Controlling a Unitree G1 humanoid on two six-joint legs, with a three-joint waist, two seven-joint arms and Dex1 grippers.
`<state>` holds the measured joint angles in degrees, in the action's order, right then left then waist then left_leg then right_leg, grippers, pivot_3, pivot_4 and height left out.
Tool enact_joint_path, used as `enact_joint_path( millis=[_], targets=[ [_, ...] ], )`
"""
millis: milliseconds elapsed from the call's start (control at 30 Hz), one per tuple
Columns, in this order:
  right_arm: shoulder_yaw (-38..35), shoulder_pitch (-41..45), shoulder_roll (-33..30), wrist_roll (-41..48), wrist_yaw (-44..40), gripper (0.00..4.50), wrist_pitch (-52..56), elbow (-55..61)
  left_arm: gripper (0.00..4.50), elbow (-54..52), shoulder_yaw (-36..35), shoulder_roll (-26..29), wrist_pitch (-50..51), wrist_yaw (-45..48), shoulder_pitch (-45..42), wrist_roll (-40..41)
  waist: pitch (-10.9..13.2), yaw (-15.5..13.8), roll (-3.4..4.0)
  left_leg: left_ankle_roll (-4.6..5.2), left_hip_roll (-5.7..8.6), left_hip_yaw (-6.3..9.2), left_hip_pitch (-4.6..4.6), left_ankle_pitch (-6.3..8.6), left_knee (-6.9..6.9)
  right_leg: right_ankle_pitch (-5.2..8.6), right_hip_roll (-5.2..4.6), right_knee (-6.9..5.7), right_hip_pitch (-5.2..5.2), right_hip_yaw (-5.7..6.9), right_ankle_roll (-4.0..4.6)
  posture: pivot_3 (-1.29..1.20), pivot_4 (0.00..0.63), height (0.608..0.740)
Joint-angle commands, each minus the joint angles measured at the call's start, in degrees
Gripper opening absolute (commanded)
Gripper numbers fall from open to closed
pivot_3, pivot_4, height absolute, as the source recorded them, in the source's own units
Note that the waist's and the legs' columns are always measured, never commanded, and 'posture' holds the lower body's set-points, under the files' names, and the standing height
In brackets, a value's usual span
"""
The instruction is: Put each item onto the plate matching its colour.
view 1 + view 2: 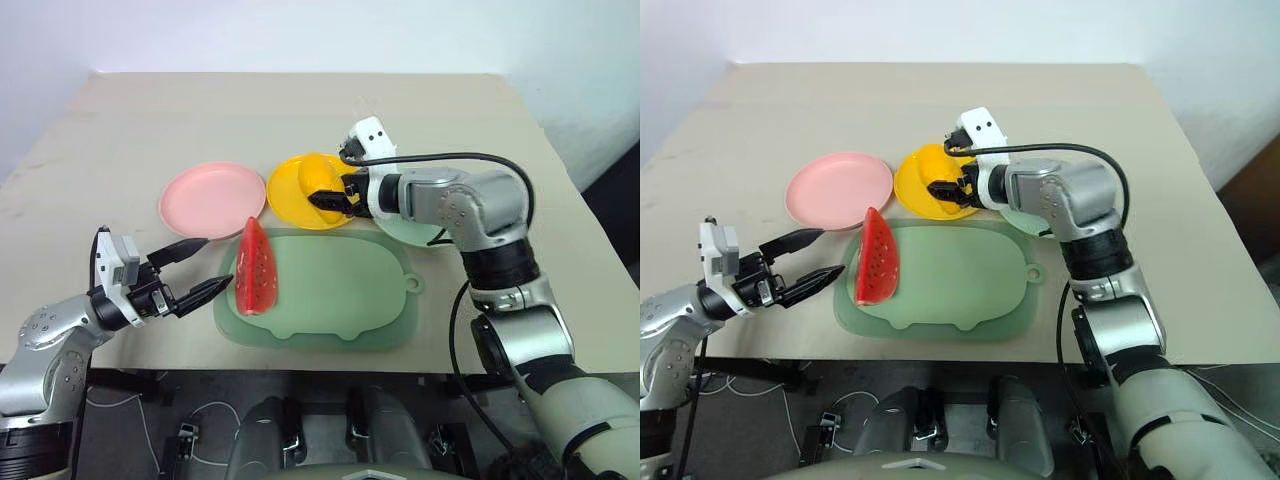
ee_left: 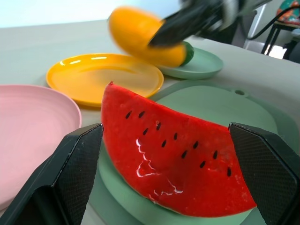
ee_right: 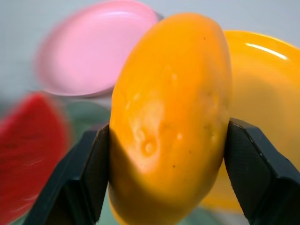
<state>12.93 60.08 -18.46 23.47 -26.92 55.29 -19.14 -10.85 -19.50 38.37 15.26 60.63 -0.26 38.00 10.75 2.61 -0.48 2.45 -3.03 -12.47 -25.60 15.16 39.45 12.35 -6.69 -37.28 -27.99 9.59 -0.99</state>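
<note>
On the left, the left end effector [image 1: 196, 268] hangs over the bench top, inside its near edge, its two black fingers spread wide and empty, pointing at the watermelon wedge [image 1: 255, 268]. That wedge stands on its rind at the left end of the pale green tray [image 1: 340, 300], red face with black seeds turned toward the left wrist camera, close ahead of the open fingers but not touched by them.

Behind the tray's left end sits the pink plate [image 1: 212, 199], bare. Just beside it to the right is the yellow plate [image 1: 300, 178]. Over its right half the right end effector [image 1: 333, 198] grips the yellow mango [image 3: 171, 117], one black finger pressed against each side of it; from the left wrist camera the mango hangs above the plates, clear of them.

Farther right, mostly covered by the right arm, lies the mint green plate [image 2: 201, 68]. A small green fruit [image 2: 188, 52] peeks out from behind the mango there, sitting on that plate.
</note>
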Motion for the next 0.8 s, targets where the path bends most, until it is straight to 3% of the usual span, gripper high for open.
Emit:
enact_joint_path(
  millis=[33,200,333,433,600,800],
  targets=[
    [2.08,5.72,2.92,-6.88,-3.82,3.15,-12.57,-14.71,4.5,-3.0,-1.93,0.66,-0.45,-1.01,0.44,0.62,0.0,0.09,0.0,0.0,0.0,-0.03,0.01,0.0,0.0,0.0,0.0,-0.01,0.0,0.0,-0.01,0.0,0.15,0.696],
    [0.96,11.7,7.72,-12.3,-4.25,3.15,-23.41,-31.62,4.5,-4.77,-2.17,0.34,-0.01,-2.43,1.32,0.83,0.01,0.38,0.0,-0.02,0.0,-0.09,0.01,-0.03,0.0,0.01,0.01,-0.18,-0.1,-0.03,-0.02,0.0,0.15,0.696],
    [-0.9,14.31,10.27,-14.09,-4.84,4.41,-26.87,-38.3,4.5,-5.93,-2.04,0.23,0.35,-3.36,1.89,1.02,0.01,0.71,0.01,-0.05,0.0,-0.07,0.01,-0.04,0.0,0.01,0.0,-0.22,-0.11,-0.06,-0.03,0.0,0.15,0.696],
    [-1.86,14.92,10.54,-15.08,-5.77,4.46,-27.09,-38.83,4.5,-5.99,-2.19,0.43,0.42,-3.67,1.89,1.16,0.0,0.76,0.0,-0.05,0.0,-0.05,0.0,-0.04,0.0,0.01,-0.01,-0.22,-0.1,-0.08,-0.03,0.0,0.15,0.696],
    [-4.58,14.62,7.89,-14.47,-8.42,4.46,-23.62,-32.97,4.5,-5.63,-2.48,0.72,0.3,-3.49,1.83,1.25,0.01,0.96,0.02,-0.05,0.0,-0.04,0.01,-0.05,0.0,0.01,-0.02,-0.25,-0.11,-0.08,-0.03,0.0,0.15,0.696],
    [-7.3,5.81,2.08,-10.79,-12.41,4.46,-13.79,-8.77,4.5,-4.2,-2.81,0.57,-0.03,-2.99,1.1,1.57,-0.01,1.12,-0.01,-0.06,0.0,0.01,0.02,-0.04,0.0,0.01,-0.05,-0.27,-0.11,-0.08,-0.03,0.0,0.15,0.696]
  ],
)
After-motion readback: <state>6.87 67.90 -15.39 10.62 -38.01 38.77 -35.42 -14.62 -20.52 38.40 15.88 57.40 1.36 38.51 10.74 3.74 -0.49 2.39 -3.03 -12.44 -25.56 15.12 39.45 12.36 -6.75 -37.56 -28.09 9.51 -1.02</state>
